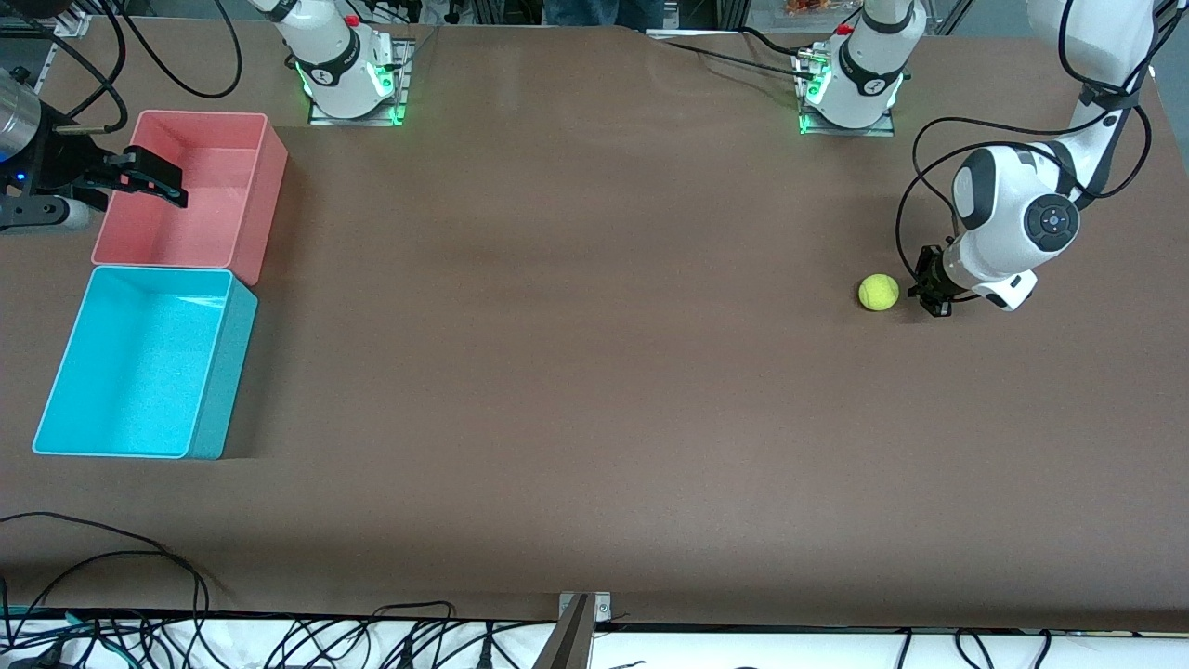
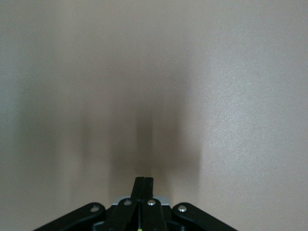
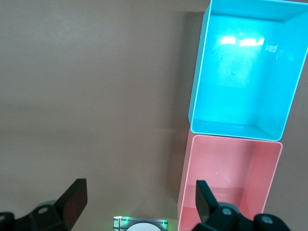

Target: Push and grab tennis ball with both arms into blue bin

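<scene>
brown counter (image 1: 576,372) fills our view | tennis ball (image 1: 878,292) on it at left arm's end, just beside our left end effector (image 1: 929,290), fingers (image 2: 143,190) pressed together | right end effector (image 1: 153,181) spread wide over pink bin (image 1: 265,190), waiting | blue bin (image 1: 228,362) touching pink bin, nearer front camera

A brown matte table surface (image 1: 576,372) fills nearly the whole front view, evenly lit, with soft shadows. Along the bottom edge of the frame runs a white strip (image 1: 743,646) strewn with tangled black cables (image 1: 279,641), and a small metal bracket (image 1: 585,606) sits at bottom center. Loose black cables (image 1: 111,548) also curl onto the table at lower left. At the top center, a sliver of dark clutter shows past the table's edge.
</scene>
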Robot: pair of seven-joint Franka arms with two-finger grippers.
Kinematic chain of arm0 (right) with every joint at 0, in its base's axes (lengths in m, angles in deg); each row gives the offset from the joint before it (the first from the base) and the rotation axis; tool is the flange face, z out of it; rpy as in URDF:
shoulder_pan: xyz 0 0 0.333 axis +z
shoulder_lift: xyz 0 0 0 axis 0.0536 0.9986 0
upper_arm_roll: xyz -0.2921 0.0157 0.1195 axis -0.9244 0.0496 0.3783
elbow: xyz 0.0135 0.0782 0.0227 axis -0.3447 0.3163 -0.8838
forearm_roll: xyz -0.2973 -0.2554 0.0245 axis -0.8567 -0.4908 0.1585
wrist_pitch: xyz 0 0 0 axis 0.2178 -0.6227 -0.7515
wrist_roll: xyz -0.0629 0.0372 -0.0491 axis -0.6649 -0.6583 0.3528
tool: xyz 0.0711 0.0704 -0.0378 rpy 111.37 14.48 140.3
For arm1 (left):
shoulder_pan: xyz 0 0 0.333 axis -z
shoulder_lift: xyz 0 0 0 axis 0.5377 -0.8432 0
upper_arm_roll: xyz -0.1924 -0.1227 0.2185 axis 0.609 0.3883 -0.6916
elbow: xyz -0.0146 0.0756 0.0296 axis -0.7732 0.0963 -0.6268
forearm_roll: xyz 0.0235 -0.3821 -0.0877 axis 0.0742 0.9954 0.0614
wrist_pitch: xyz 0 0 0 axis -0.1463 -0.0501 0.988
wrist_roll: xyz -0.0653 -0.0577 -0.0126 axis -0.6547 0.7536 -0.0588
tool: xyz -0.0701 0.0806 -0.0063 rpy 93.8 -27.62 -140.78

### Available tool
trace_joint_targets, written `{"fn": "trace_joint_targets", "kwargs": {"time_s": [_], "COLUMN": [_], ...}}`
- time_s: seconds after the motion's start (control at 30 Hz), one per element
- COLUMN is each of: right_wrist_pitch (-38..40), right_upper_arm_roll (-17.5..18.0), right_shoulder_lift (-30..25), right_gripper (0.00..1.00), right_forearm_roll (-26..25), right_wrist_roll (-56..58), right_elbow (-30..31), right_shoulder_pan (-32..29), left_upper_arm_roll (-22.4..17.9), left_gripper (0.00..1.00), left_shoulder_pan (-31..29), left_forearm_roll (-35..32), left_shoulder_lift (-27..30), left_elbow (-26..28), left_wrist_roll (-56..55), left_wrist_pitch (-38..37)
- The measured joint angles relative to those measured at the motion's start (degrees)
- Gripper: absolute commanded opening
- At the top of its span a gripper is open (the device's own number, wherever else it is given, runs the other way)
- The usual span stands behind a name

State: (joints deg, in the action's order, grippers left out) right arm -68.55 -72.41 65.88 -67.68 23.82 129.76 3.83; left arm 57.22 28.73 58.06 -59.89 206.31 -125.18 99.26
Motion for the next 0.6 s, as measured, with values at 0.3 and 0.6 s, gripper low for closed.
{"fn": "trace_joint_targets", "kwargs": {"time_s": [0.3, 0.6], "right_wrist_pitch": [0.0, 0.0], "right_upper_arm_roll": [0.2, 0.2], "right_shoulder_lift": [0.0, 0.0], "right_gripper": [1.00, 1.00], "right_forearm_roll": [0.0, 0.0], "right_wrist_roll": [0.0, 0.0], "right_elbow": [0.0, 0.0], "right_shoulder_pan": [0.0, 0.0], "left_upper_arm_roll": [0.0, -0.1], "left_gripper": [0.00, 0.00], "left_shoulder_pan": [-4.9, -15.7], "left_forearm_roll": [-9.7, -23.2], "left_shoulder_lift": [-0.2, -0.4], "left_elbow": [0.0, 0.0], "left_wrist_roll": [-0.4, -0.3], "left_wrist_pitch": [0.5, 3.8]}}
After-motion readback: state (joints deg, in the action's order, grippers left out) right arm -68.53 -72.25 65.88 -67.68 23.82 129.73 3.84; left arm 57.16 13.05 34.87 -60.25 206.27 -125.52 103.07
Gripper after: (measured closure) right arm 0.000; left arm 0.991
